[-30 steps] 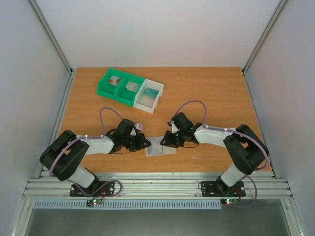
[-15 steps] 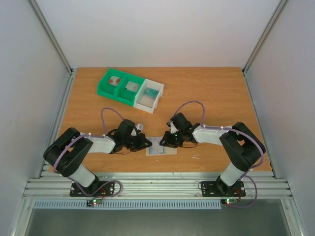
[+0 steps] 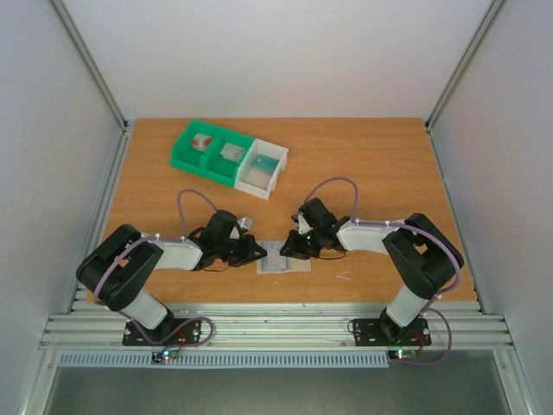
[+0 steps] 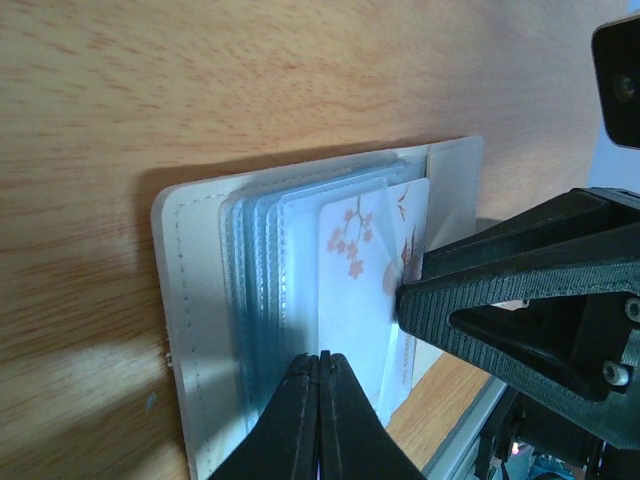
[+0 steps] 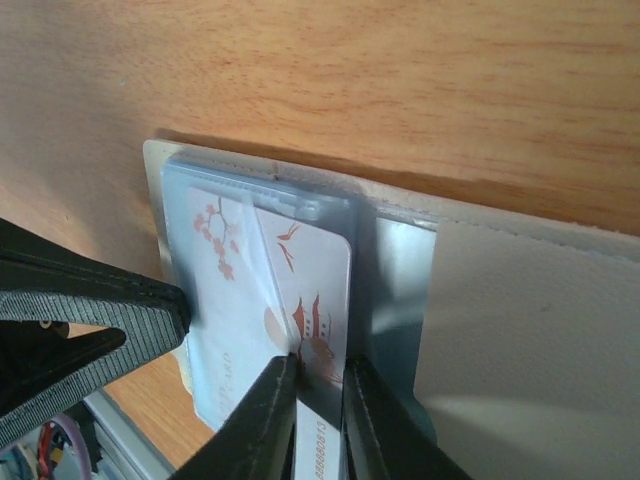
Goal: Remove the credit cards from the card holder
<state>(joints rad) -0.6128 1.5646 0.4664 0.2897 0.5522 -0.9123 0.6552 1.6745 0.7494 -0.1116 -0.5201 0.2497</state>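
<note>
The card holder (image 3: 282, 258) lies open on the table between both grippers, its pale cover (image 4: 195, 300) under a stack of translucent sleeves. A white credit card (image 5: 318, 265) with red marks sticks partly out of the top sleeve. My right gripper (image 5: 318, 368) stands over that exposed strip, its jaws a narrow gap apart with the card showing between them. My left gripper (image 4: 320, 358) is shut, its tips resting on the sleeves beside the card (image 4: 352, 290). From the top view the left gripper (image 3: 257, 252) and the right gripper (image 3: 289, 251) face each other across the holder.
A green-and-white compartment tray (image 3: 226, 156) with small items stands at the back left. The table's front edge and metal rail (image 3: 276, 322) run just below the holder. A small pale scrap (image 3: 344, 277) lies to the holder's right.
The left arm's elbow has swung slightly inward and the right arm has edged a little to the left. Both grippers stay at the holder, which has not moved.
</note>
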